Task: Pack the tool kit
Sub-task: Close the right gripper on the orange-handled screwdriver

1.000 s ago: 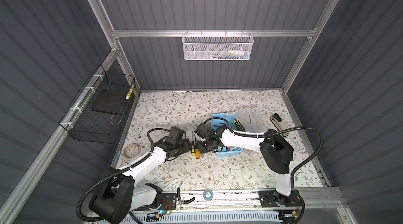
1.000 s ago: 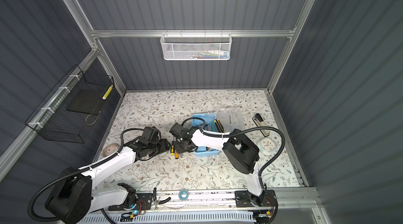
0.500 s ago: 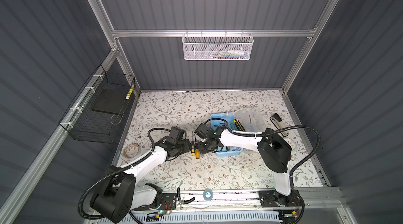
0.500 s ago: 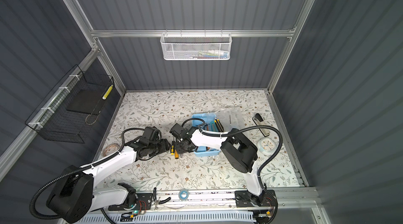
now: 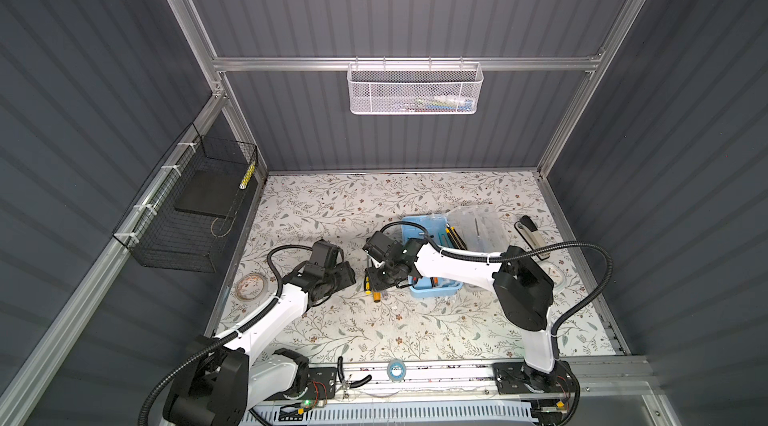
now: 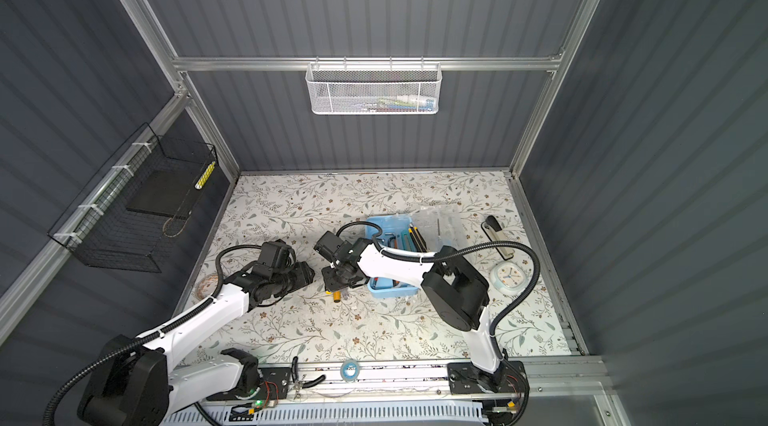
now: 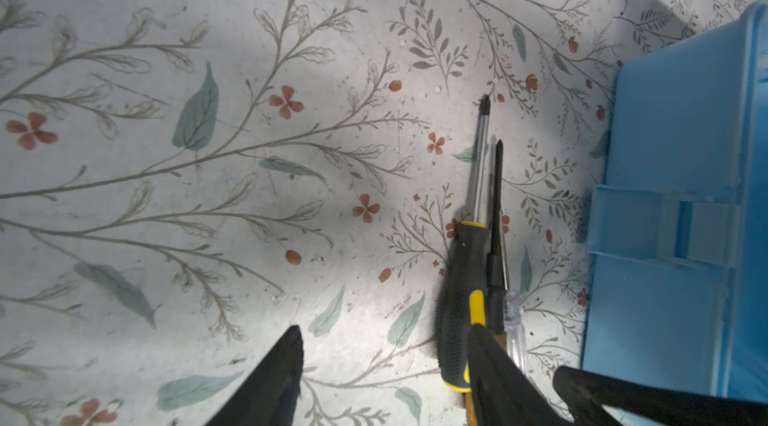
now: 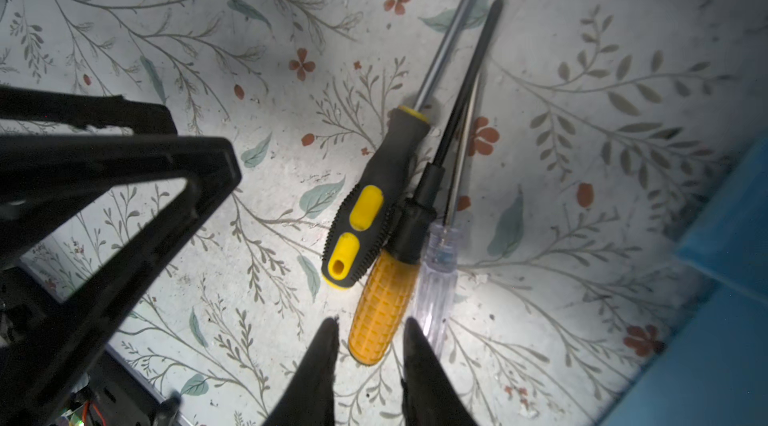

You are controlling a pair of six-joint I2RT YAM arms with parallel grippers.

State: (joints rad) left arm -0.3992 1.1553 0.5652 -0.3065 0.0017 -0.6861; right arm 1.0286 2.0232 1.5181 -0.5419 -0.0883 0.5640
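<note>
Tool kit point(image 5: 434, 287) rests on the floral table point(image 5: 332, 204) with its clear lid point(image 5: 478, 222) swung open and several tools already inside, so packing is judged partly done. Just beside the kit, on its latch side, lie a black-and-yellow screwdriver point(image 8: 374, 199), an orange-handled screwdriver point(image 8: 384, 307) and a clear-handled screwdriver point(image 8: 436, 291), all yet to go in. The right gripper point(image 8: 370, 325) has its fingers narrowly spaced astride the orange handle's butt; whether they pinch it cannot be told. The left gripper point(image 7: 384, 336), near the kit, stands spread and empty.
</note>
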